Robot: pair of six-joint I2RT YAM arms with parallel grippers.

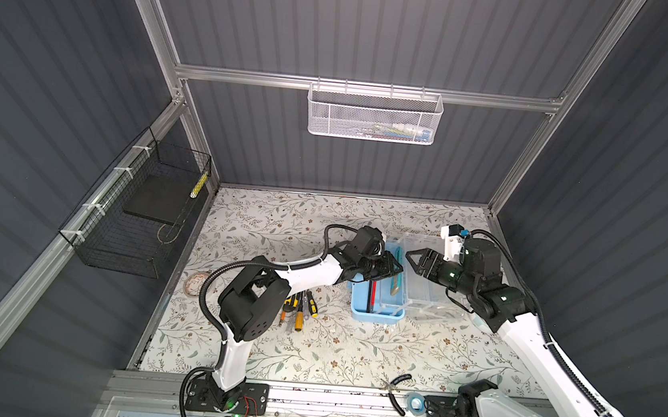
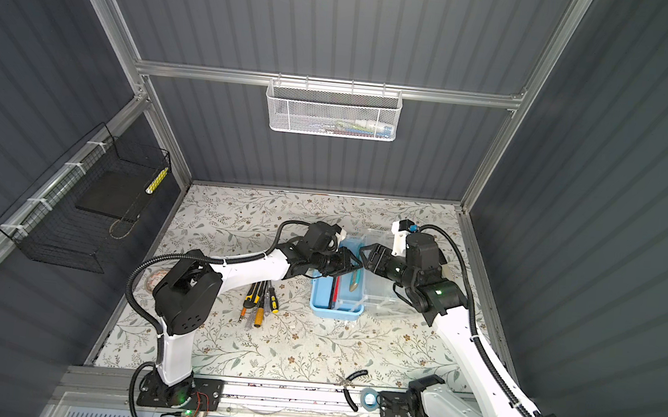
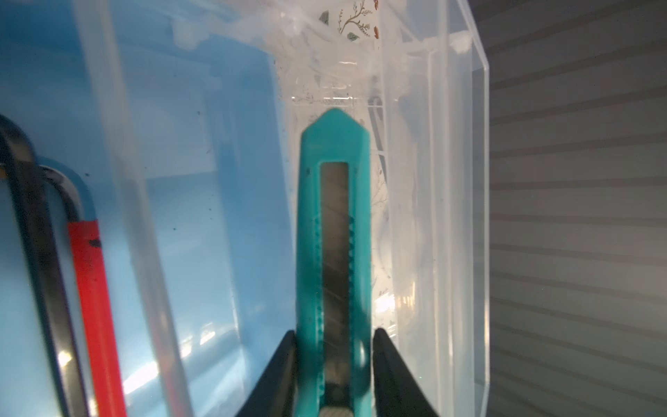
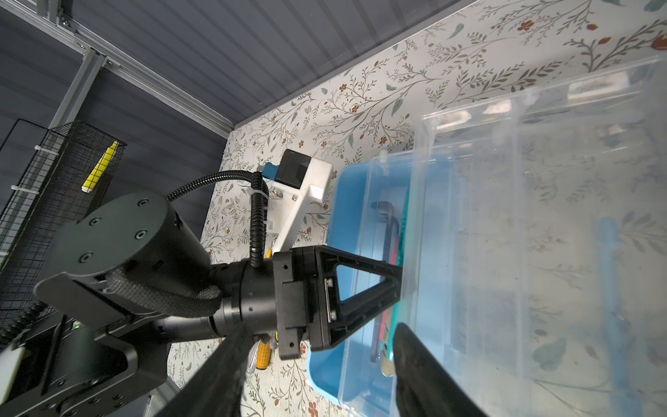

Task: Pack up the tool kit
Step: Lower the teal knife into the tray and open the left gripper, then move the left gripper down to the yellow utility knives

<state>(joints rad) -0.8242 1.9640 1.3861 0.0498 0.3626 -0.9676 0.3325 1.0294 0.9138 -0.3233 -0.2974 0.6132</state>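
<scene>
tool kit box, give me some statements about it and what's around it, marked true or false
1. The left end effector has the teal utility knife between its fingers. True.
2. The clear lid is shut over the blue box. False: it is swung open to the side.
3. Several screwdrivers lie on the table outside the box. True.
4. The red-sleeved hex key lies among the screwdrivers. False: it is inside the blue box.
5. The black wire basket hangs on the back wall. False: the white mesh basket hangs there; the black one is on the left side wall.
</scene>
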